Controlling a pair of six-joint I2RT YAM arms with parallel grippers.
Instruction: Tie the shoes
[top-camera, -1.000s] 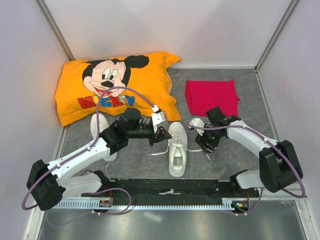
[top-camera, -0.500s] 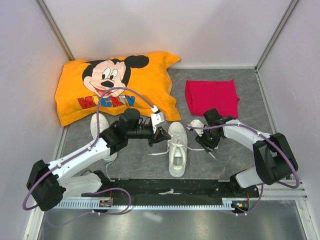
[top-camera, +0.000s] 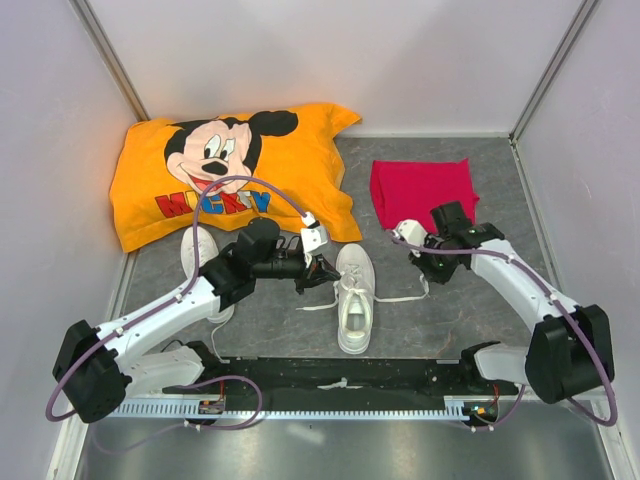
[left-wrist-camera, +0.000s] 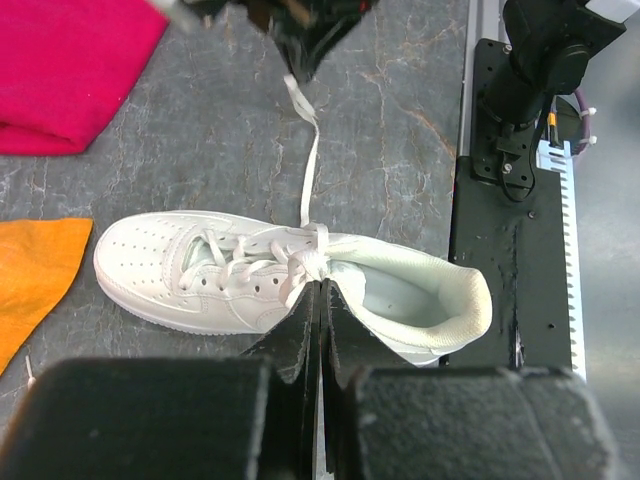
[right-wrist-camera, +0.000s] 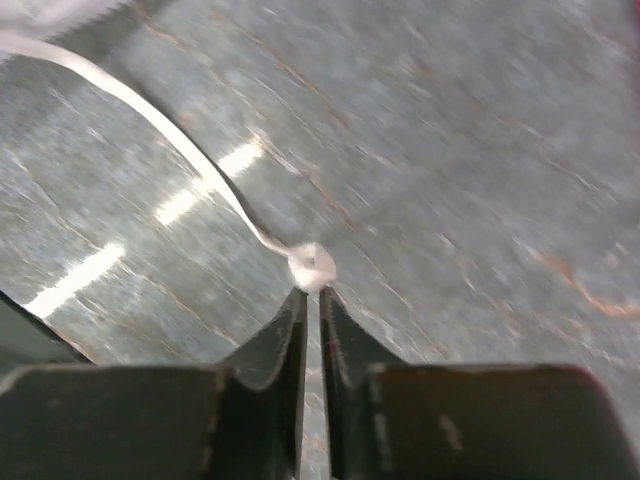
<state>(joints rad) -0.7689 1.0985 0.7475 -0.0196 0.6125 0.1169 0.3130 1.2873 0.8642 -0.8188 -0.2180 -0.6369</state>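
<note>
Swinging outward from the centre sneaker (top-camera: 355, 295) on the desk (top-camera: 450, 320), the right fingers (right-wrist-camera: 288, 325) had closed to pinch its lace (left-wrist-camera: 311, 165) by the tip, drawing it out. Left fingers (left-wrist-camera: 298, 335) stayed pressed together at the lace crossing; no bow existed yet.

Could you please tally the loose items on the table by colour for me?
White sneakers: 2
Orange Mickey cushion: 1
Red cloth: 1
Total: 4

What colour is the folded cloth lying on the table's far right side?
Bright pinkish red. The cloth shows best in the top external view.
</note>
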